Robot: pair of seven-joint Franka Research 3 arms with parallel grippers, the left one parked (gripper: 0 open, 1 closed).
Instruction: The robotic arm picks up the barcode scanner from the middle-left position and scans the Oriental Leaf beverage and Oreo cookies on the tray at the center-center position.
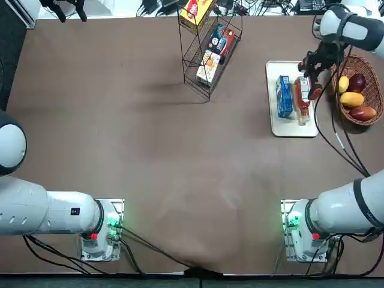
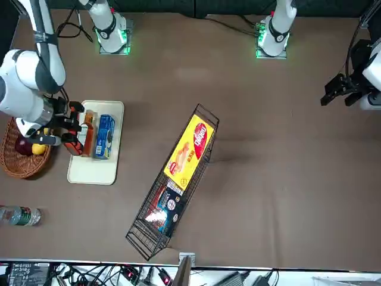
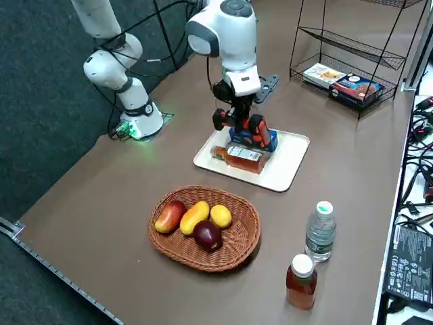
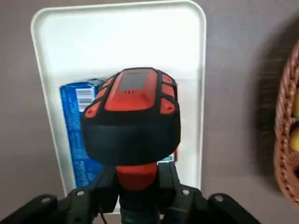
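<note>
Right gripper (image 4: 138, 185): closed on the handle of the barcode scanner (image 4: 133, 95); if the hold is off-centre, the head may twist and aim wrongly.
Scanner: above the tray (image 1: 275, 69), its head over the bottle side; coming too low, it could knock the goods.
Oriental Leaf beverage (image 3: 245, 157): lying on the tray, label visible; being round, it may roll if touched, and the code could turn away.
Oreo cookies (image 1: 284, 96): on the tray beside the bottle, barcode (image 4: 85, 99) facing up; a poor angle or glare from the wrapper might spoil the reading.
Black cable (image 1: 322, 133): hangs near the tray; a wide swing could make it catch something, I think.
</note>
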